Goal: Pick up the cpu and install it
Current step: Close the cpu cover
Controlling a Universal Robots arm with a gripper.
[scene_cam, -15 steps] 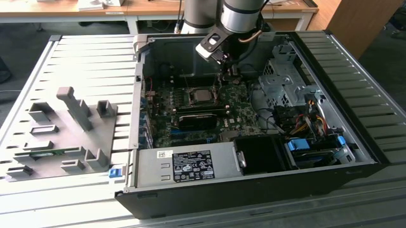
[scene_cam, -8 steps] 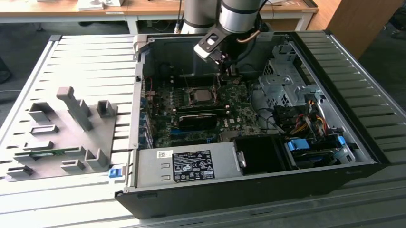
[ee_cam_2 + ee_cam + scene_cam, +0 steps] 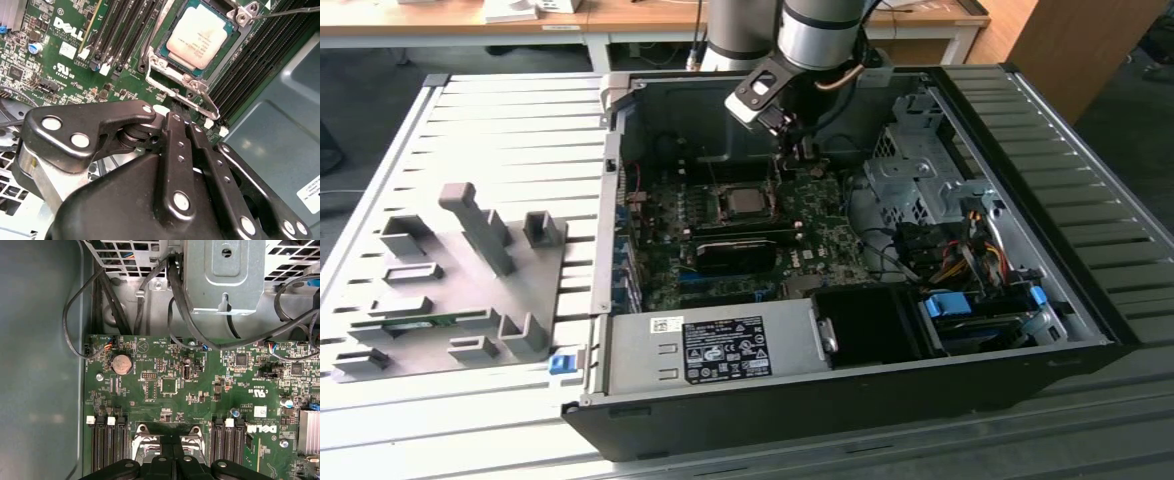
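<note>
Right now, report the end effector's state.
End effector: closed, nothing visibly held; the cpu sits in the socket.

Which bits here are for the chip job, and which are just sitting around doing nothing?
For the job:
- cpu, sitting in the socket
- socket, metal frame lifted off the chip
- gripper, close beside the socket

Just lying about:
- grey tray on the exterior view's left
- silver box with a label
- round battery
- metal cage
</note>
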